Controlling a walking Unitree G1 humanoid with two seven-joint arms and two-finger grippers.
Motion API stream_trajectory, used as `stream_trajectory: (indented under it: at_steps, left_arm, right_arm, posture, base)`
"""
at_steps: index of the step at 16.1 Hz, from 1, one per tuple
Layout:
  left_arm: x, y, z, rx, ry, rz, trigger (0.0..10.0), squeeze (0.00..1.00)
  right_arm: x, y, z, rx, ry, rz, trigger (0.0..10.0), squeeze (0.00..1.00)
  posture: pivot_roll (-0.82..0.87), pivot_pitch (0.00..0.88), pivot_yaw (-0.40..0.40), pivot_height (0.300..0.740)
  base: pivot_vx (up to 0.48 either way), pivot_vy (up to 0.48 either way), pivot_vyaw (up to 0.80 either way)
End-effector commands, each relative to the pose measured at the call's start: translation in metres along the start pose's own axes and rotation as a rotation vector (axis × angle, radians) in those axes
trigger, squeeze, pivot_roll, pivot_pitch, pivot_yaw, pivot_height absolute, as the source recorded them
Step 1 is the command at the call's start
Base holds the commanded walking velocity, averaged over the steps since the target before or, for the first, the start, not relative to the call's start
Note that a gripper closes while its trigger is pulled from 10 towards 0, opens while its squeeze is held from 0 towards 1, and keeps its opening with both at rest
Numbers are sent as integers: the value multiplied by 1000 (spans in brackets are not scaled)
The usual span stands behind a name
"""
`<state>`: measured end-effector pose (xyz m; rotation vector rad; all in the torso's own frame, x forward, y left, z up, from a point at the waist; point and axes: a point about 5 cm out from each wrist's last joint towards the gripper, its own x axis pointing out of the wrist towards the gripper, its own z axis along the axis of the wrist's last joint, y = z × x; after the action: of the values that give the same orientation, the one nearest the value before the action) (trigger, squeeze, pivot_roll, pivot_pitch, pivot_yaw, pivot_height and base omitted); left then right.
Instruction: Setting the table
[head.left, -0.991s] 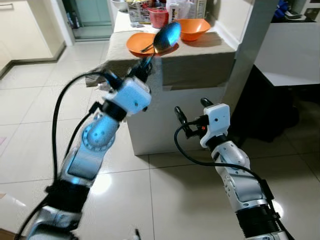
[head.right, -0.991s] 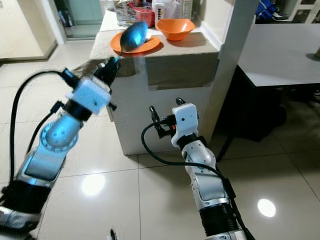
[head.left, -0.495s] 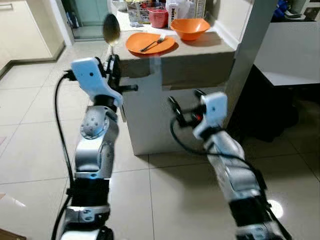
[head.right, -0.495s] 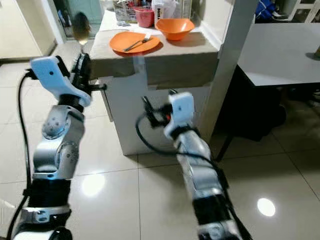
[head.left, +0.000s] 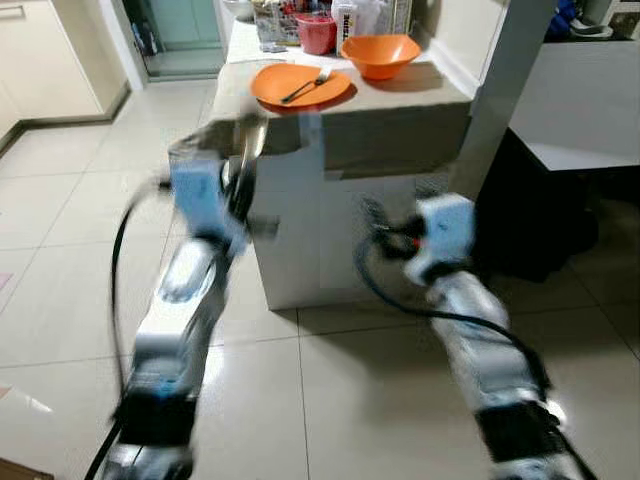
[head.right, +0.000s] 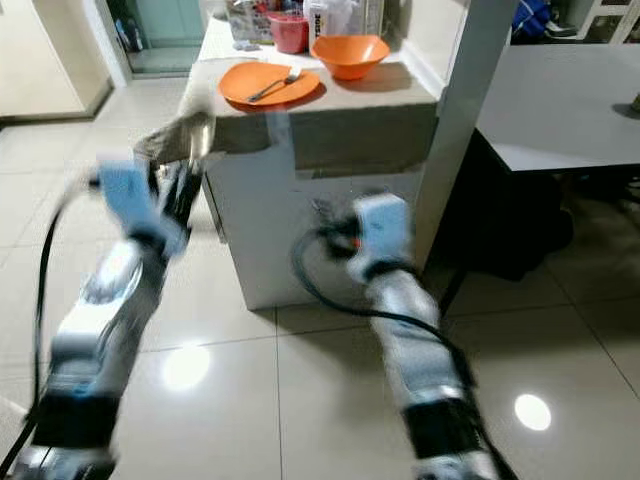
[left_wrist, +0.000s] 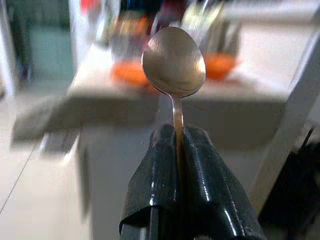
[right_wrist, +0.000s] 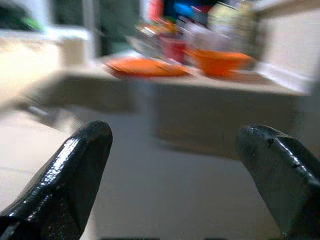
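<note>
- The left gripper (left_wrist: 176, 150) is clamped on a spoon (left_wrist: 174, 62), both fingers (left_wrist: 152, 175) pinching the handle high up so the bowl sticks up past the tips. In the head views that arm is pretty smeared, so not much detail there beyond the spoon being held up in front of the counter's near left corner.
- To do this step well, it probably wants to keep the spoon clear over the counter edge while going forward, since the gripper sits only a little higher than the top. Then lay it flat beside the plate rather than dropping it bowl-first. The grip is near the bowl, but the spoon could still swing if the arm jerks. Slow is better.
- The counter (head.left: 400, 110) has a cloth on it, and the orange plate (head.left: 300, 84) sits near the front with a fork (head.left: 305, 86) lying across it. So the target spot is ahead of and below the spoon, well apart from it.
- An orange bowl (head.left: 380, 55) sits just behind and right of the plate, with a red cup (head.left: 317, 33) and bottles further back.
- The right gripper (right_wrist: 180, 165) is wide open and holding nothing, hanging in front of the counter's face, a little higher than the top.
</note>
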<state>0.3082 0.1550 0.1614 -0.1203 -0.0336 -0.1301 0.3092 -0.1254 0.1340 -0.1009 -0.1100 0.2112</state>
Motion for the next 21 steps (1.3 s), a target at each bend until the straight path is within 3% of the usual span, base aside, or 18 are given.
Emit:
stream_trajectory:
  at_steps: [1, 6, 11, 16, 21]
  left_arm:
    - [-1, 2, 6, 15, -19, -10, 0, 0]
    - [-20, 2, -5, -73, 8, -20, 0, 0]
    - [-18, 1, 1, -55, -45, 24, 0, 0]
    - [-12, -4, 2, -66, -55, 40, 0, 0]
    - [-8, -5, 2, -50, -63, 55, 0, 0]
  right_arm:
    - [-1, 1, 3, -11, -20, -14, 10000, 0]
    - [-6, 4, -4, 27, -1, -5, 10000, 0]
    - [0, 10, 1, 46, -21, 20, 10000, 0]
    - [5, 16, 2, 33, -13, 54, 10000, 0]
    - [5, 17, 2, 22, -18, 69, 10000, 0]
  posture:
    - [-115, 0, 60, 740]
    - [-109, 0, 58, 740]
    - [-110, 0, 57, 740]
    - [-116, 0, 56, 740]
    - [-119, 0, 57, 740]
  base:
    - [0, 0, 0]
    - [0, 0, 0]
    - [0, -52, 0]
    - [0, -446, 0]
    - [271, -392, -278]
